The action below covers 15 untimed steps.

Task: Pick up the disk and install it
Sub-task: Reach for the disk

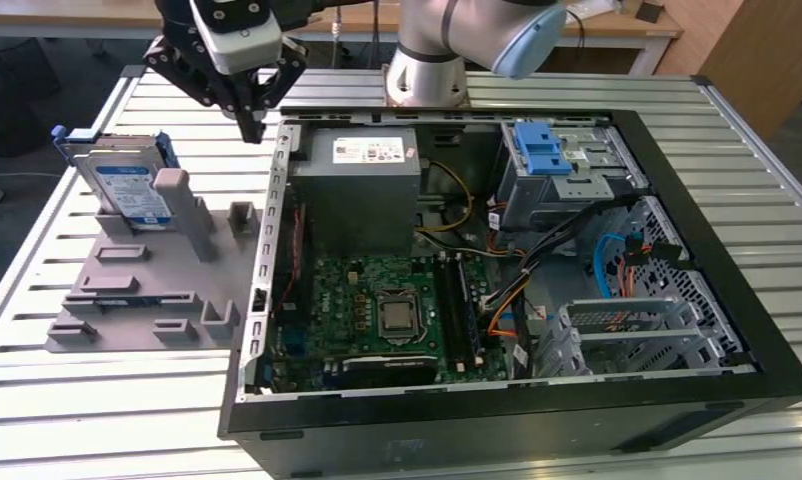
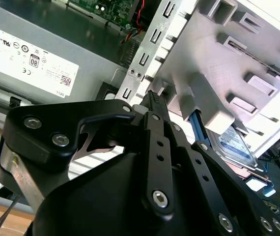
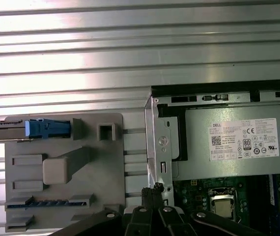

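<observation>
Slatted metal counter (image 1: 81, 400) carries everything. At the exterior view's left a grey fixture plate (image 1: 148, 300) lies on it. The disk (image 1: 124, 185) stands on edge in the plate's far slot, its label showing and its blue bracket around it.

Right of the disk and apart from it, the claw (image 1: 252, 125) hangs tips-down over the gap between the plate and the open computer case (image 1: 508, 425). Its fingers are drawn together on nothing.

Further right, inside the case, sit the grey power supply (image 1: 361, 170), the motherboard (image 1: 374, 300) and a metal drive cage (image 1: 561, 160) with a blue latch.

The first wrist view looks straight down. There the disk (image 3: 7, 130) appears edge-on, as a thin strip ending in its blue bracket, and the claw (image 3: 154, 189) tips meet beside the case wall.

The second wrist view instead catches the disk's (image 2: 233, 145) label face past the plate, beyond the closed claw (image 2: 155, 101).
</observation>
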### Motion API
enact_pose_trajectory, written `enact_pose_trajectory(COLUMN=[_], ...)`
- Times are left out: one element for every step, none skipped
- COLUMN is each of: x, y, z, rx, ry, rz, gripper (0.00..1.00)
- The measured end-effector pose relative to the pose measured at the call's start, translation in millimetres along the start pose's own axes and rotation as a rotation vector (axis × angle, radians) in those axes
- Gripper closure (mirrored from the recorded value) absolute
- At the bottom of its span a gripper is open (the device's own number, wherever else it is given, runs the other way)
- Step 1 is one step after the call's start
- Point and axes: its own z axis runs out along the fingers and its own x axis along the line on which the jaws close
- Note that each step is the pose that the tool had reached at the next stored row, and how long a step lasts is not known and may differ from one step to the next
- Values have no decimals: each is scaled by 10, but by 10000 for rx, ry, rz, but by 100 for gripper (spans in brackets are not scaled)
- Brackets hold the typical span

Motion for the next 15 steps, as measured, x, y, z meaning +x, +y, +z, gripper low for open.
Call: enact_pose_trajectory(x=[8, 15, 21, 28, 34, 39, 46, 53, 60, 66, 72, 79, 85, 92, 98], y=[-1, -1, -2, -2, -3, -3, -4, -5, -5, -6, -6, -7, -7, -8, -8], z=[2, 3, 5, 6, 7, 9, 11, 12, 14, 16, 17, 19, 20, 22, 23], rx=[-1, -1, -1, -1, 0, -1, -1, 0, 0, 0, 0, 0, 0, 0, 0], ry=[0, 0, 0, 1, 1, 2, 3, 4, 5, 6, 7, 8, 9, 10, 12], rz=[-1, 0, 0, 0, 0, 0, 0, 0, 0, 0, 0, 0, 0, 0, 0], gripper=[89, 89, 89, 89, 89, 89, 89, 89, 89, 89, 89, 89, 89, 89, 89])
